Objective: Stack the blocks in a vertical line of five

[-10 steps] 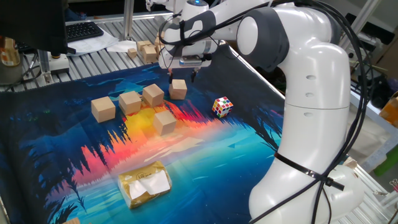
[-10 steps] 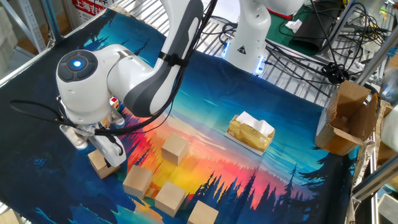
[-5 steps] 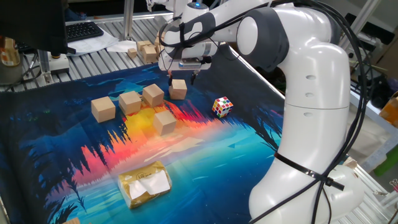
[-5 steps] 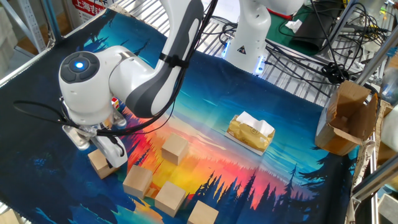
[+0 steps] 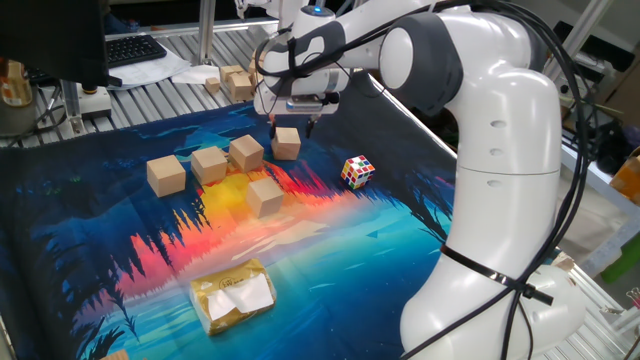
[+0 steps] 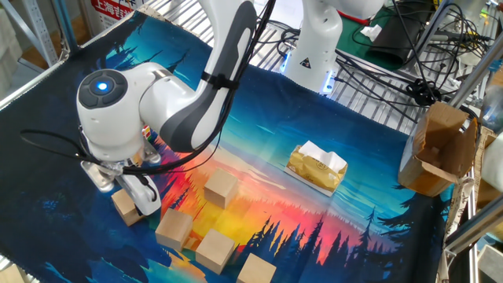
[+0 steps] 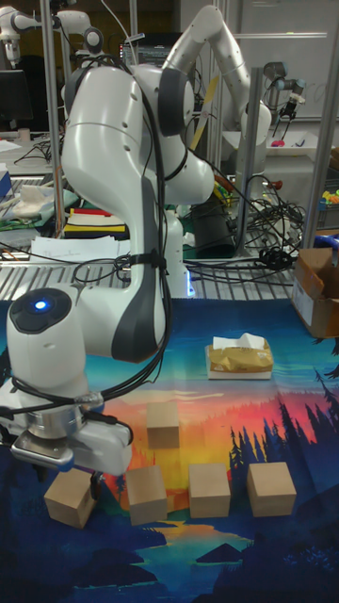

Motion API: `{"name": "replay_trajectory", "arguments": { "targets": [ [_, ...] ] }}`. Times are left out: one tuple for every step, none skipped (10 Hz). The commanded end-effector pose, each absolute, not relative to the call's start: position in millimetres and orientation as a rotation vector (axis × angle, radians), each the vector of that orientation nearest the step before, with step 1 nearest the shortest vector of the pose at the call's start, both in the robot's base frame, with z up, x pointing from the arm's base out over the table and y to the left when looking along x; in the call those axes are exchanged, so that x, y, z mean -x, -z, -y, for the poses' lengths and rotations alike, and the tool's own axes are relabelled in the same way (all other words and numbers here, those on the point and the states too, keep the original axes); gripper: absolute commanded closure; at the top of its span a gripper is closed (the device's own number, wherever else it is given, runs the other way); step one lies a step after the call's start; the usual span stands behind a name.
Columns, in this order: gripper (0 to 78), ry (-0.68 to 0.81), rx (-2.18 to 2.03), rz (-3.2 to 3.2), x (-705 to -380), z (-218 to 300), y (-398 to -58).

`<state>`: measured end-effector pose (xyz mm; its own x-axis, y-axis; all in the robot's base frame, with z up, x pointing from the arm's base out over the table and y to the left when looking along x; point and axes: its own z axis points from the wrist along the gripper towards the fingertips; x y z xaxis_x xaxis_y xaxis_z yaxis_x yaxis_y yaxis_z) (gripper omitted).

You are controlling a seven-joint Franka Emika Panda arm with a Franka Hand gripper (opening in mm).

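Gripper (image 5: 296, 124): fingers spread, straddling one wooden block (image 5: 286, 143) that rests on the worktop (image 5: 420, 215) toward its far edge; contact with the block cannot be told. Four further blocks (image 5: 228, 170), all unstacked, cluster mid-worktop just beside it. Puzzle cube (image 5: 358, 171): lying apart.

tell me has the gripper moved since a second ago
Yes, slightly: the gripper has come down around the far block, which stayed put.

Three fixed cameras, opposing sides, shared mat (image 5: 400, 240)
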<state>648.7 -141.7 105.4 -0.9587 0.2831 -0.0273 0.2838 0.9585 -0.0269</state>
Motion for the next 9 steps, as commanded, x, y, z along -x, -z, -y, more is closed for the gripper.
{"name": "replay_trajectory", "arguments": {
  "targets": [
    [0.1,0.043,-0.455,-3.078,-648.6,140.5,-101.1],
    [0.1,0.042,-0.457,-3.076,-648.1,140.1,-99.4],
    [0.1,0.046,-0.452,-3.076,-647.8,139.7,-98.1],
    [0.1,0.044,-0.450,-3.077,-647.7,139.7,-98.1],
    [0.1,0.044,-0.453,-3.077,-647.7,139.7,-98.0],
    [0.1,0.046,-0.456,-3.076,-647.7,139.7,-98.0],
    [0.1,0.040,-0.459,-3.076,-647.6,139.7,-98.0],
    [0.1,0.035,-0.454,-3.078,-647.5,139.6,-98.0],
    [0.1,0.036,-0.453,-3.078,-647.5,139.6,-98.0]
  ]
}}
